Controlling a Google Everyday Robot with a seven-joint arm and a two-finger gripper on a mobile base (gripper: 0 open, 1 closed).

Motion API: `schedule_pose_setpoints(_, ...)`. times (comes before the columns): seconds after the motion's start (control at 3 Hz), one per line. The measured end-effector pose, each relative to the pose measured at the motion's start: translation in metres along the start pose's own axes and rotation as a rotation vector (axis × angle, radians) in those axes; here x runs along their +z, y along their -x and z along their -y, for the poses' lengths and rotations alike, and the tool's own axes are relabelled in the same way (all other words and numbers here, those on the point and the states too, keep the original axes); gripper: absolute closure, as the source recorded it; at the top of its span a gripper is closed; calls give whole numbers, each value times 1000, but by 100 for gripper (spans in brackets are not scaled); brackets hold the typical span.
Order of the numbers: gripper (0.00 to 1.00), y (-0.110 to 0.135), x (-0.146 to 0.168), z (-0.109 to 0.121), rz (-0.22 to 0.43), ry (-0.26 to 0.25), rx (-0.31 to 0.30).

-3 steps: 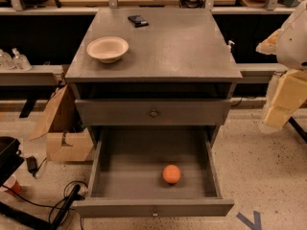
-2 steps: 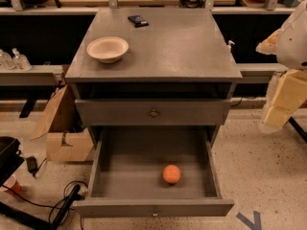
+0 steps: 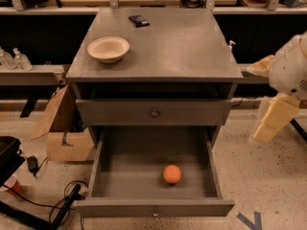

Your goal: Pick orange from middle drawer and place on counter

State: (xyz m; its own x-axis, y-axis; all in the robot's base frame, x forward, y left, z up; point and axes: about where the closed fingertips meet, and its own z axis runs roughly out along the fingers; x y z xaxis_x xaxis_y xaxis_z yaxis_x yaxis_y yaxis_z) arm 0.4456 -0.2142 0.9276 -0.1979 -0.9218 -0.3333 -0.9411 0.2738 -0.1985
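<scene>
Currently, end effector (image 3: 271, 123) at right edge, gripper open and empty; orange (image 3: 172, 174) sits loose in open middle drawer (image 3: 153, 208), so a glancing touch could roll it

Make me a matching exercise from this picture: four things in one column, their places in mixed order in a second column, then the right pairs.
Things
1. orange
2. cream bowl
3. gripper
4. cardboard box

Places
A. in the air, right of the counter
B. on the floor, left of the cabinet
C. inside the open middle drawer
D. on the left part of the counter

Pairs: 1-C, 2-D, 3-A, 4-B
</scene>
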Motion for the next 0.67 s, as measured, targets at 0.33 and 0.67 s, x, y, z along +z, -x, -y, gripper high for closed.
schedule_pose_setpoints(0.33, 0, -21, 62, 0, 177, 20, 23)
schedule_pose_setpoints(0.67, 0, -35, 108, 7, 324, -14, 43)
